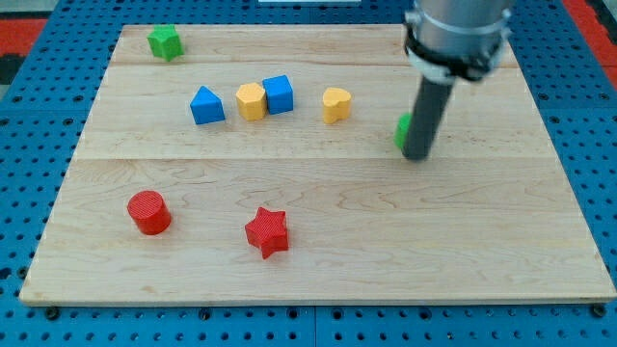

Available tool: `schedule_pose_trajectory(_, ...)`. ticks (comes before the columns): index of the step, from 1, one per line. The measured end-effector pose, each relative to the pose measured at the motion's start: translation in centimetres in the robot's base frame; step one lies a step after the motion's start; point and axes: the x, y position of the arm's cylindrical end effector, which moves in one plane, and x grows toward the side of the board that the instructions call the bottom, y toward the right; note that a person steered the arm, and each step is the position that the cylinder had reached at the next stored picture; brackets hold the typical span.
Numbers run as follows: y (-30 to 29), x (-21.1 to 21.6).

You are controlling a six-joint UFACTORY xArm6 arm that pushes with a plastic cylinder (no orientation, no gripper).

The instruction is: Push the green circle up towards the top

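Bench (318, 260): pale wooden board of joined planks, lying on a blue perforated surface (29, 145); red perforated areas at the view's top corners. No boxes, trays or other containers on it. No brand, label or readable writing on any item.

Hand: none fitted. The arm ends in a grey collar and a straight dark rod (429, 111), so there are no jaws to stand apart or together and nothing is held. My tip (416, 156) rests on the bench in the right half of the view.

Green circle (402, 130): mostly hidden behind the rod; only a green sliver shows at the rod's left edge, just above my tip. It looks to be touching the rod, though contact cannot be confirmed.

Yellow heart (335, 104): near, left of my tip and slightly toward the view's top.

Blue cube (278, 93): further left of my tip, beyond the heart.

Yellow hexagon (252, 100): touching the blue cube on its left side.

Blue triangle (206, 106): left again, just apart from the hexagon.

Green star (165, 41): well apart from my tip, at the view's top left corner of the bench.

Red star (267, 231): left of my tip and toward the view's bottom.

Red cylinder (148, 212): well apart, far left of my tip, beyond the red star
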Motion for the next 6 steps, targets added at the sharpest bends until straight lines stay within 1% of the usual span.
schedule_pose_trajectory(1, -2.0, -5.5)
schedule_pose_trajectory(2, 0.1, -2.9)
schedule_pose_trajectory(3, -0.4, -8.1)
schedule_pose_trajectory(4, -0.6, -12.2)
schedule_pose_trajectory(5, 2.1, -13.6)
schedule_pose_trajectory(6, 2.1, -14.8)
